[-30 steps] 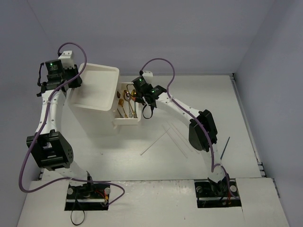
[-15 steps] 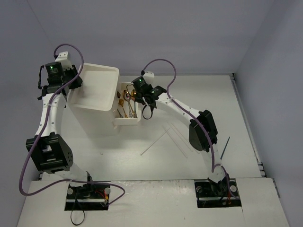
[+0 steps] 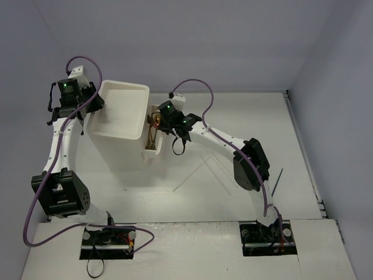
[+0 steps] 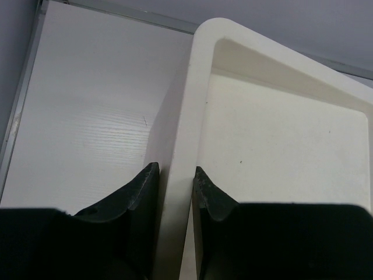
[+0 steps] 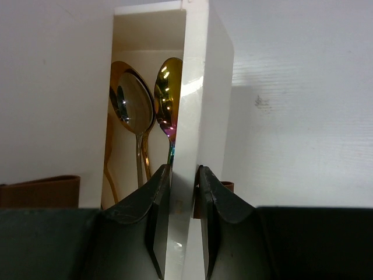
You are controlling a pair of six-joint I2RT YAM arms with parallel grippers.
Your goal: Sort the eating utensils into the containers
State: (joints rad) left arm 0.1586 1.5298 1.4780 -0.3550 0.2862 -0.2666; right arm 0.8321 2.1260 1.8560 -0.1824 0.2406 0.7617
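Note:
The white cabinet [image 3: 119, 111] with a rimmed top stands at the back left. My left gripper [image 3: 88, 108] is shut on its left rim [image 4: 178, 134], one finger on each side. One long white drawer [image 3: 150, 155] is pulled out of the cabinet's right side. It holds gold, silver and rainbow spoons [image 5: 137, 102]. My right gripper [image 3: 170, 121] is shut on the drawer's front wall [image 5: 198, 76], beside its brown knob [image 5: 226, 186]. Thin clear chopsticks [image 3: 192, 175] and a dark chopstick [image 3: 278, 182] lie on the table.
A second brown knob [image 5: 38, 191] shows at the left of the right wrist view. The table's metal edge strip [image 3: 303, 146] runs along the right side, and the walls stand close behind and to the right.

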